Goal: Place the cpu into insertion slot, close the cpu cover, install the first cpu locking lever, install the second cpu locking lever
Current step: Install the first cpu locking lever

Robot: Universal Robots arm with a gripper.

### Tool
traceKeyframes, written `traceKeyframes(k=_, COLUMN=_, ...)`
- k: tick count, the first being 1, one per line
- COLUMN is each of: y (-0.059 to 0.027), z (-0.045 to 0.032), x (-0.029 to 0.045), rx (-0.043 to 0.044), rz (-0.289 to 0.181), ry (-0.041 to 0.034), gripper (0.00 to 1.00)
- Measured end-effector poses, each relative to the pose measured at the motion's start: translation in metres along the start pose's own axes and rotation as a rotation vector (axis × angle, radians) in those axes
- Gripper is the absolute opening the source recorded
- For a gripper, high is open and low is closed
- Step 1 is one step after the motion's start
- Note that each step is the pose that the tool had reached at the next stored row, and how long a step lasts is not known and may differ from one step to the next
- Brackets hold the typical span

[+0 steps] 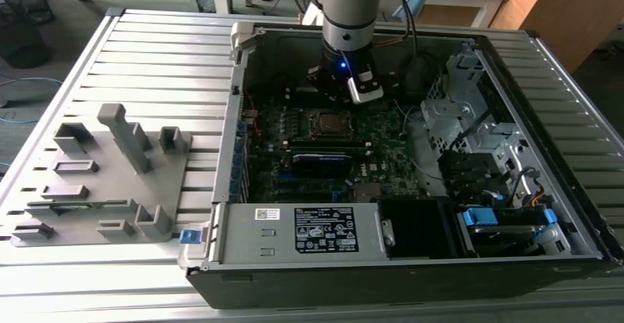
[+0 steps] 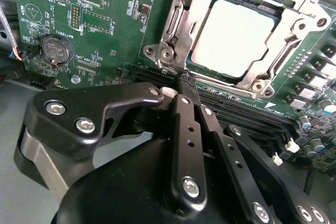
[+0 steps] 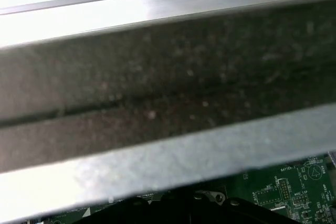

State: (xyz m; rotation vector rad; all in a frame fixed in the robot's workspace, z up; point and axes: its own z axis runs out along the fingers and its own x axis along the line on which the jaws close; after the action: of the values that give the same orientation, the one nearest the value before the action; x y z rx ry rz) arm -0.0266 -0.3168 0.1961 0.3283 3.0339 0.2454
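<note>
The cpu [image 2: 236,38], a silver-grey square, lies in the insertion slot [image 1: 332,123] on the green motherboard. The cpu cover [image 2: 176,22], a silvery metal frame, lies flat over the chip's edges, with a thin lever wire [image 2: 231,86] running along its near side. My gripper [image 2: 184,81] hangs just outside the cover's corner, its black fingers [image 2: 185,119] pressed together with nothing between them. In the exterior view the gripper [image 1: 348,93] sits inside the open computer case, slightly beyond the socket. Whether the levers are latched I cannot tell.
A labelled power supply box [image 1: 312,232] stands at the case's near side, a black card module [image 1: 322,164] below the socket, drive cages [image 1: 458,111] at the exterior view's right. A grey fixture [image 1: 98,184] sits outside the case. A coin battery [image 2: 56,48] is nearby.
</note>
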Motion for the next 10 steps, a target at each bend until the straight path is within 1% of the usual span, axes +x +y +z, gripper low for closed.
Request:
traceKeyframes(k=4, y=-0.001, z=-0.0006, x=-0.0003, rx=-0.0002, rz=0.0, ry=0.0016, gripper=0.11)
traceKeyframes(k=7, y=-0.0017, z=-0.0015, x=-0.0005, rx=0.0002, rz=0.001, ry=0.0046, gripper=0.11)
traceKeyframes(k=10, y=-0.0018, z=-0.0015, x=-0.0006, rx=0.0, rz=0.001, ry=0.0053, gripper=0.11)
